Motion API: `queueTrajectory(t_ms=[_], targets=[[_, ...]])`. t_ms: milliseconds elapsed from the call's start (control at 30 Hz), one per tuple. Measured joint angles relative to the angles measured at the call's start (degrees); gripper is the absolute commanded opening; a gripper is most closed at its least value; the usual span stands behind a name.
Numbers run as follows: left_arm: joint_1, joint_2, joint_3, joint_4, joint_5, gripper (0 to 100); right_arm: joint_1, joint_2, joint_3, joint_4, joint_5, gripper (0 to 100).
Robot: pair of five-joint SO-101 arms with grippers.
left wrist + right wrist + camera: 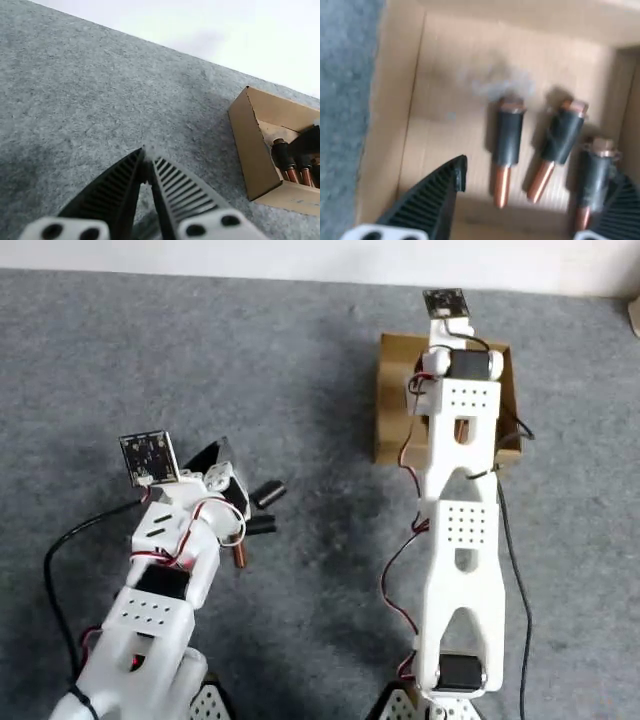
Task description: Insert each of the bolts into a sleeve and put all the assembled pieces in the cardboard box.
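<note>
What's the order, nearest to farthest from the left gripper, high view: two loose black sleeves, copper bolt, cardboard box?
1. Upper sleeve, beside the left gripper.
2. Lower sleeve, just below it.
3. Copper bolt, by the left arm.
4. Cardboard box, far side, under the right arm.

There is lots of open room on the bench (120,350) at the far left, and between the two arms. Two black sleeves (268,493) and a bolt (240,555) lie by the left arm (170,570). The right arm (460,530) covers the cardboard box (392,390), where three finished pieces (509,137) take up one side
</note>
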Motion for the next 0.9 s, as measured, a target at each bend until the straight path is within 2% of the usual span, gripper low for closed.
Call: queueTrajectory(t_ms=[167,367,467,633,767,900], targets=[[-1.4,0.0,0.0,0.0,1.2,1,-4.1,-8.4,-0.2,1.6,0.0,39.6],[-7.9,0.0,-2.3,2.0,8.8,1,-12.9,-19.0,0.6,1.7,-0.1,39.1],[-9.1,0.0,-4.2,5.5,9.6,1,-17.1,-27.1,8.2,1.7,-2.4,36.0],[-9.1,0.0,-4.7,7.3,9.8,1,-17.5,-43.6,24.0,1.7,-7.6,34.8],[-9.1,0.0,-4.7,7.3,9.8,1,-21.4,-60.0,35.3,1.7,-7.7,34.8],[-10.0,0.0,-4.7,7.3,9.8,1,-29.9,-77.2,51.6,1.7,-4.3,34.8]])
